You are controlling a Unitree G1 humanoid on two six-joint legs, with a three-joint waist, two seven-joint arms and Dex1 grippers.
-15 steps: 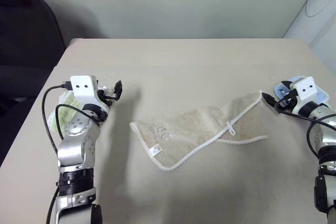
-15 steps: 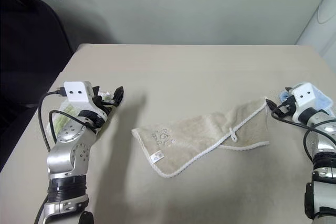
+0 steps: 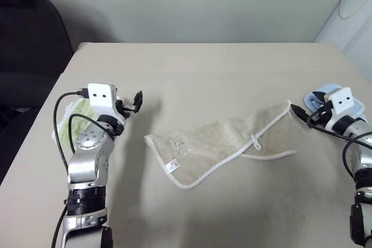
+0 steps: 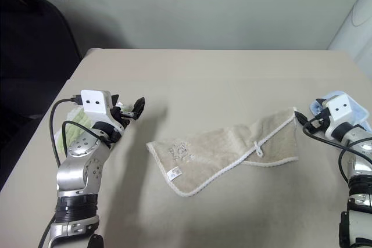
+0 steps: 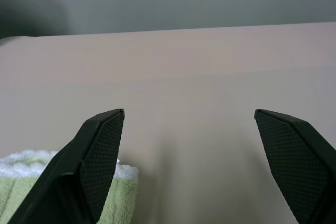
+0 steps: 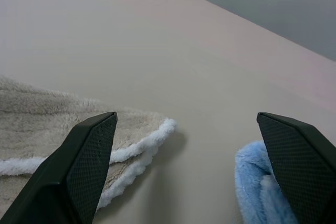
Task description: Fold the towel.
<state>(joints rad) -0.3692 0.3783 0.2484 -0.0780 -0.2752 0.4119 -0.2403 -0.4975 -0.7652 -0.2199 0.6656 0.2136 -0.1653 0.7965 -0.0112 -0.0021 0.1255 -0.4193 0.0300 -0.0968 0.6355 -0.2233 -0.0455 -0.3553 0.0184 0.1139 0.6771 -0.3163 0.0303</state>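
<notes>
The left gripper (image 3: 137, 100) is shifting inward toward the towel (image 3: 224, 143), which is lying loosely doubled mid-table (image 3: 203, 68), untouched. The right gripper (image 3: 299, 111) is hovering by its far corner. Both sets of fingers are spread, so grasping is probably next.

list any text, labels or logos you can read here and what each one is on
Nothing can be read.
Beige towel: a small dark printed logo near its left end, too small and blurred to make out.
Same towel: a small white tag at the lower left edge, with no marks that can be read.
Green towel and blue towel: no text seen.
</notes>
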